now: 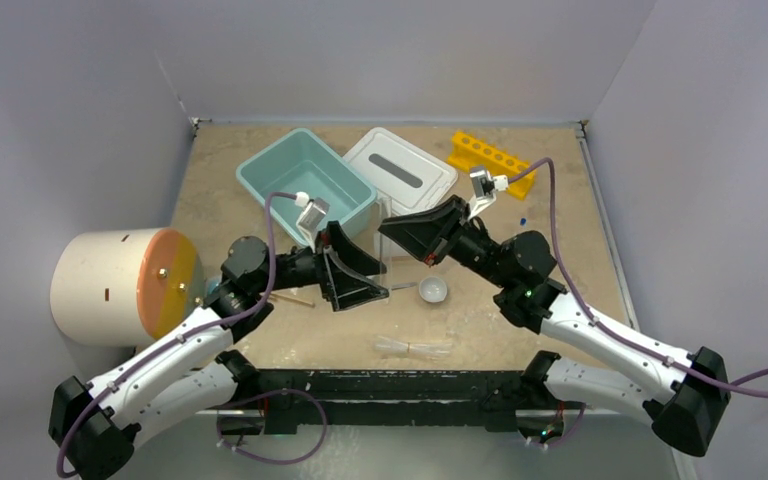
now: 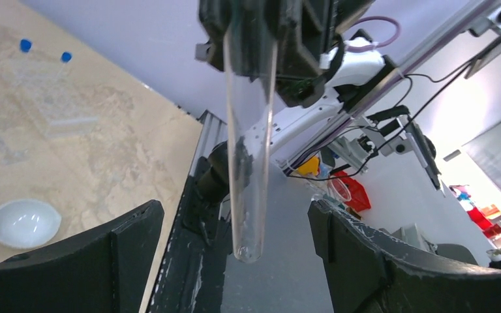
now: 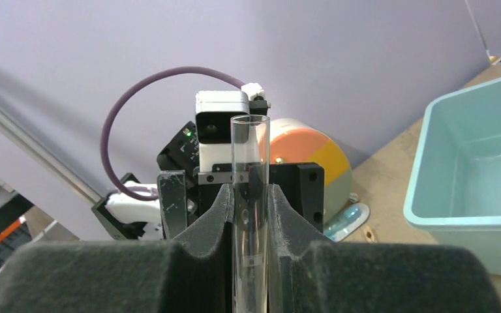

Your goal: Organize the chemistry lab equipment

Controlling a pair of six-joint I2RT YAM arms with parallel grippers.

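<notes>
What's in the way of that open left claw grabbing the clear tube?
Nothing visible. The clear tube, clamped in the right gripper, hangs between the left gripper's open fingers, with an empty gap on each side.

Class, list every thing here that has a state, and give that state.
Clear test tube: uncapped, empty, held upright.
Right gripper: shut on clear test tube.
Left gripper: open, not gripping.
Teal tub: lid off, empty.
White lid: flat beside teal tub.
White bowl: upright, empty.

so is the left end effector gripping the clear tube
No, the left end effector is wide open, its fingers apart from the clear tube on both sides.
</notes>
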